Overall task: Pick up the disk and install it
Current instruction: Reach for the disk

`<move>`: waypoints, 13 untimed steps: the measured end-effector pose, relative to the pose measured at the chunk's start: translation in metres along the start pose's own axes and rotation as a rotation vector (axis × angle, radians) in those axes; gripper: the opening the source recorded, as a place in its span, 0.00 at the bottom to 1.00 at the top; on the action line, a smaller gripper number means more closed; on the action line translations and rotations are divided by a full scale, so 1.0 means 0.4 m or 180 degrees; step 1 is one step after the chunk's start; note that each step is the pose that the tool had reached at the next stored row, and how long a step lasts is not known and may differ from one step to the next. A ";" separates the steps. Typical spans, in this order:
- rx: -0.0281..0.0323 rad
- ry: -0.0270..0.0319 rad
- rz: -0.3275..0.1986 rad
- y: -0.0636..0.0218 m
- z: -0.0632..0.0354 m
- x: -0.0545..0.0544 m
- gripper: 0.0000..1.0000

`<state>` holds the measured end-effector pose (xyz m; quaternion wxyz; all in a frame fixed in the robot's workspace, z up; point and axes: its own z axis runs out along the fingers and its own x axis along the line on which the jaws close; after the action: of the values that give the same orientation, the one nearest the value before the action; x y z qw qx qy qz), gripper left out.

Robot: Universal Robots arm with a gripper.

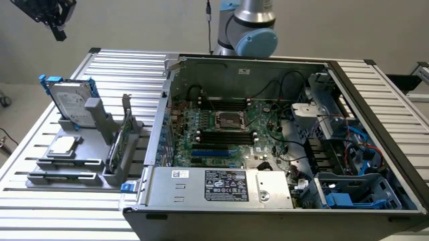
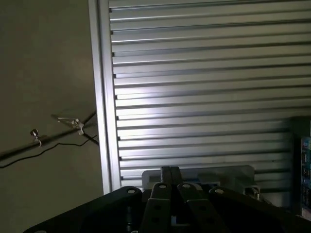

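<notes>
Nearest the lens in the exterior view is the open computer case (image 1: 282, 150), with its labelled power supply (image 1: 224, 186) along the near wall. It holds no drive of the described kind.

Item under task: the disk (image 1: 69, 103) stands on edge, leaning slightly back, in a slot of the grey holder (image 1: 74, 160) on the slatted surface (image 1: 27, 150), at the exterior view's left and well apart from the case. Its white label faces the camera. The bright blue carrier shows along both side edges. The upper half stands free above the slot.

Handling, as judged:
- It is rigid and will not flex, and it looks dense for its size.
- The metal faces are smooth, so slip is possible under a light pinch.
- It is shock-sensitive, so knocks against the holder or chassis are to be avoided.
- The best hold appears to be across the thin body at the free upper part, one pad on each flat face.
- The blue plastic rails look thinner and may give.

Adjacent items: a small square chip (image 1: 62, 145) lies flat on the same holder, in front of the disk. A green card (image 1: 118, 143) stands upright just beside, toward the case.

Gripper (image 1: 59, 34) hangs high above the surface's far corner, well clear of the disk. In the wrist view the gripper (image 2: 170, 171) has its fingers pressed together with nothing between them.
</notes>
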<state>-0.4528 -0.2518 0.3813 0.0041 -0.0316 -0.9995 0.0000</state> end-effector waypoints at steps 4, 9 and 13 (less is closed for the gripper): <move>0.0000 -0.0008 -0.0007 -0.012 -0.001 0.026 0.11; -0.0001 -0.0021 -0.0024 -0.038 -0.005 0.038 0.11; -0.0001 -0.0023 -0.0034 -0.068 -0.006 0.038 0.11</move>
<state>-0.4696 -0.2779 0.3838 0.0005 -0.0262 -0.9997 -0.0001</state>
